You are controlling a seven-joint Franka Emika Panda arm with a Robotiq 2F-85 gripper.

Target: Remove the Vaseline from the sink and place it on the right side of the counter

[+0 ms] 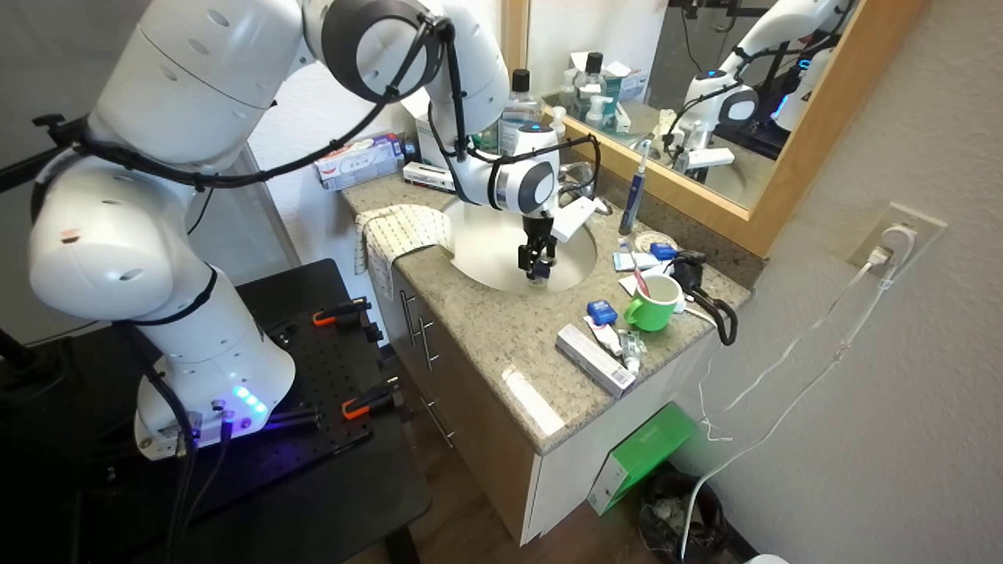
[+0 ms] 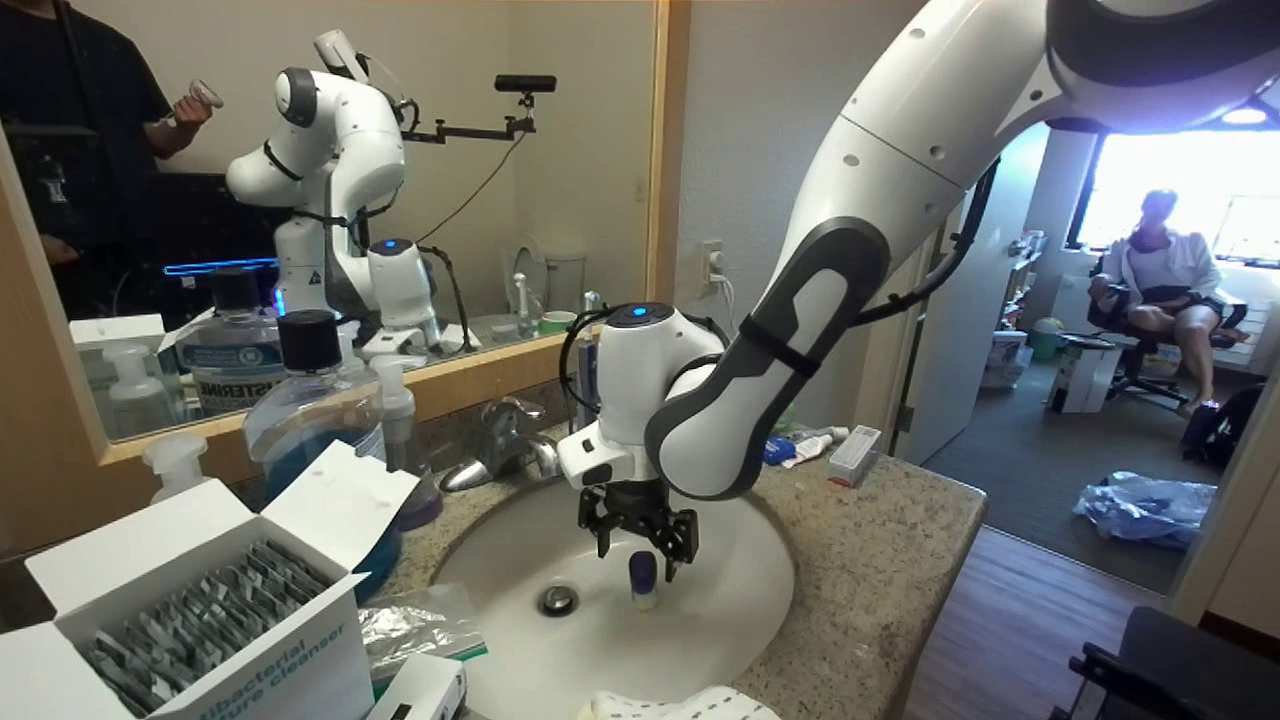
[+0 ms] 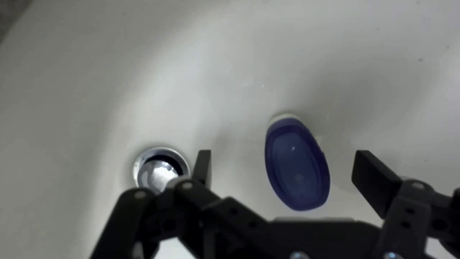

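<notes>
The Vaseline, a small bottle with a dark blue cap (image 2: 643, 570), stands cap-up in the white sink (image 2: 700, 650), beside the drain. From above, in the wrist view, its oval cap (image 3: 297, 165) lies between my fingers, with a gap on either side. My gripper (image 3: 285, 166) is open and points down over the bottle, touching nothing that I can see. In an exterior view the gripper (image 1: 537, 265) hangs inside the basin and partly covers the bottle. The speckled counter (image 1: 494, 337) surrounds the sink.
Right of the sink are a green cup (image 1: 652, 305), a long box (image 1: 595, 359), a blue floss box (image 1: 602, 312) and tubes. A chrome faucet (image 2: 503, 440) stands behind the drain. An open carton (image 2: 230, 600) and a cloth (image 1: 407, 227) flank the basin.
</notes>
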